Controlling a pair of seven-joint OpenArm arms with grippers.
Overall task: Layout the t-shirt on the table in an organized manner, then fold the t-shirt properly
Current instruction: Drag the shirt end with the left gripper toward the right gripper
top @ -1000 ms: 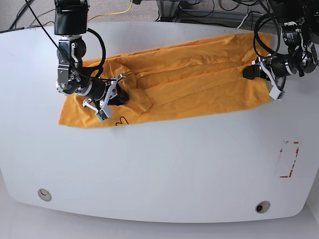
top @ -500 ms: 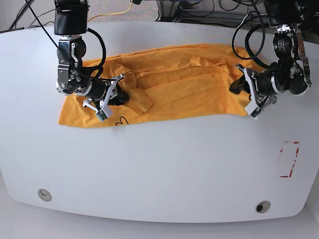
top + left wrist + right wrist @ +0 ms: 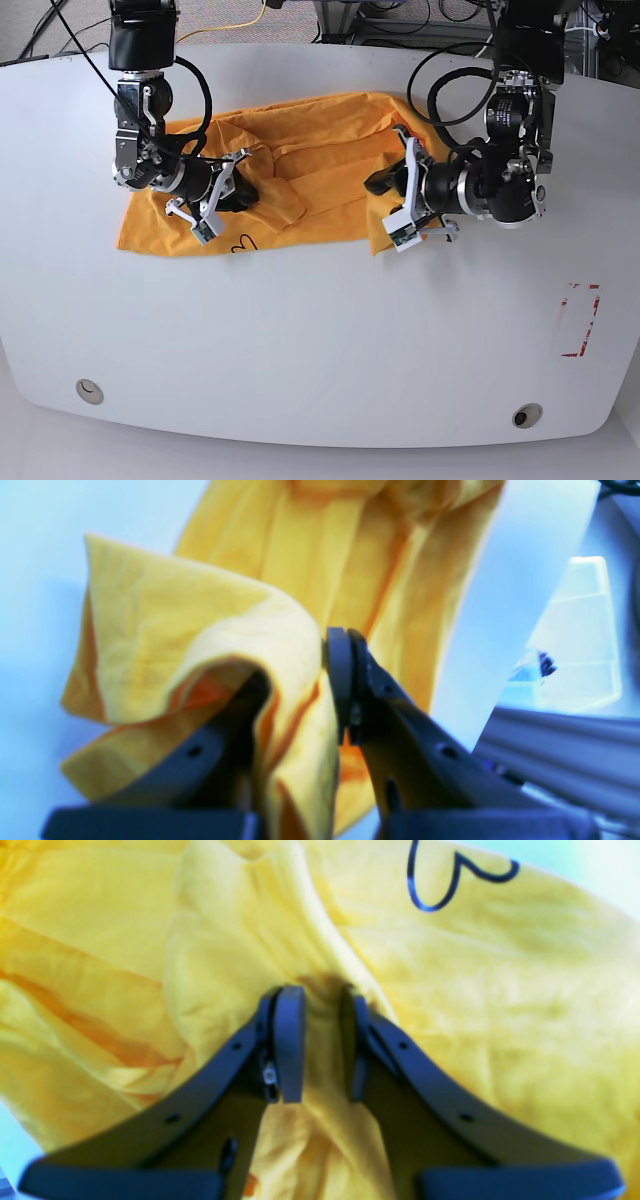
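Base view: the t-shirt (image 3: pixel 300 170) is seen spread in the upper middle of the frame on the white table (image 3: pixel 300 340), bunched and creased, with its right-hand portion drawn inward and doubled over. At the frame's left, the right gripper (image 3: pixel 226 190) is pressed into the cloth beside a curl of black script (image 3: pixel 240 243); at centre right, the left gripper (image 3: pixel 385 195) is shown with a lifted edge of the garment. A red-marked rectangle (image 3: pixel 580 320) is visible at the lower right of the tabletop, and two grommet holes (image 3: pixel 89 391) are set along the near edge.

In the left wrist view, a folded flap of the t-shirt (image 3: pixel 210 645) is pinched by the left gripper (image 3: pixel 295 680), the dark fingers (image 3: pixel 345 680) closed tight with cloth draped over one of them.

In the right wrist view, a ridge of the t-shirt (image 3: pixel 450 1005) is clamped by the right gripper (image 3: pixel 322 1040), whose jaws are nearly together around the fabric, with the script (image 3: pixel 450 880) at the upper right of the frame.
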